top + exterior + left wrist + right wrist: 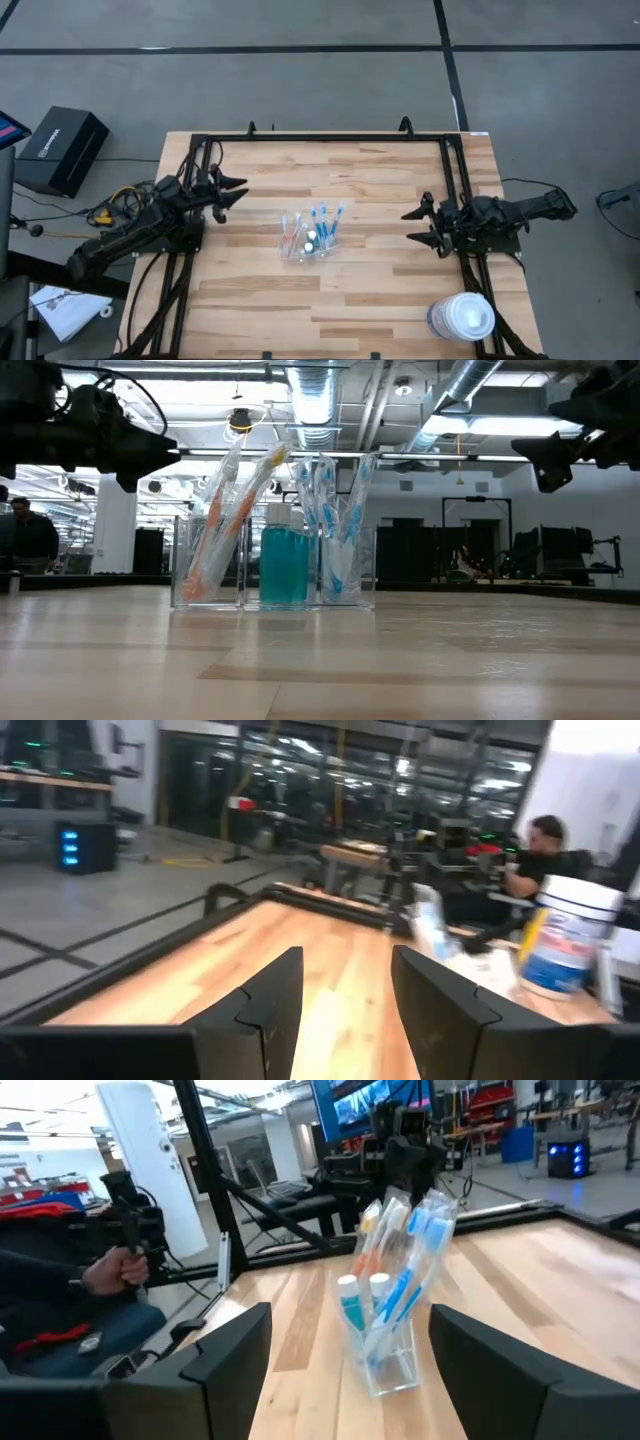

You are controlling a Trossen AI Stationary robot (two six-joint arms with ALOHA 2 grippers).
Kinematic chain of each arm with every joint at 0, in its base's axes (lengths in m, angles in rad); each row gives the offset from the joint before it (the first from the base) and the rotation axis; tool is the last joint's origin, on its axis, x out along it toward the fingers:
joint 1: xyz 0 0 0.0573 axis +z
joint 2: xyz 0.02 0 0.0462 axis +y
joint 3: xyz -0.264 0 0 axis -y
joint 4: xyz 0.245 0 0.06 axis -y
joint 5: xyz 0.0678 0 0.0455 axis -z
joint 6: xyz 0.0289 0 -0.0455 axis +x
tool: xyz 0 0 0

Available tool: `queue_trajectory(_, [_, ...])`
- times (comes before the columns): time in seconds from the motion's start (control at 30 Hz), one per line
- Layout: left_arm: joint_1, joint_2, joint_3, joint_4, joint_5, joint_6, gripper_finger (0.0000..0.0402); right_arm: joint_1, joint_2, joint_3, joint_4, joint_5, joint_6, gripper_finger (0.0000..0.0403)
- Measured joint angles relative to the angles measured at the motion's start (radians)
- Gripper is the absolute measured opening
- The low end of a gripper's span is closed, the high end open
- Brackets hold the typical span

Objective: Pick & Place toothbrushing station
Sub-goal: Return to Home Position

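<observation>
From above, the clear holder (309, 238) with its toothbrushes stood near the middle of the wooden table (390, 290), between the two arms and well apart from both. The left gripper (232, 194) hung over the table's left part and the right gripper (419, 226) over its right part, each pointing inward. A white lidded tub (462, 318) sat at the near right corner. At table height, the holder stood upright, with orange brushes (213, 530) leaning in one end compartment, blue brushes (335, 520) in the other and blue-green tubes (284, 565) in the middle. The left wrist camera showed that arm's fingers (265, 1005) spread with nothing between them, and a person (541, 848) sat beyond the table. The right wrist camera showed its fingers (232, 1350) likewise parted and empty, and the holder just ahead. The set looked light and stiff but slick-walled and top-heavy, so it would probably tip or slide easily. The safest hold seemed to be low across two opposite walls, not on the loose brushes.
</observation>
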Motion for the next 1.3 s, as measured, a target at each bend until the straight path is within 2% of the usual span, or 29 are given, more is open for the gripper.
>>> queue_trajectory(0.73, [-0.001,0.036,0.000,0.002,-0.013,-0.065,0.0149,0.008,0.007,-0.001,0.001,0.005,-0.051,0.0260])
queue_trajectory(0.9, [-0.071,-0.061,0.000,0.014,-0.018,-0.065,0.0149,0.008,0.007,-0.001,-0.001,-0.010,-0.039,0.0260])
queue_trajectory(1.03, [-0.133,-0.061,0.000,0.099,-0.013,-0.073,0.0149,0.008,0.007,-0.002,-0.003,-0.016,-0.004,0.0260])
queue_trajectory(1.3, [-0.238,-0.061,0.000,0.108,-0.010,-0.074,0.0149,0.008,0.006,-0.002,-0.003,-0.013,-0.003,0.0260])
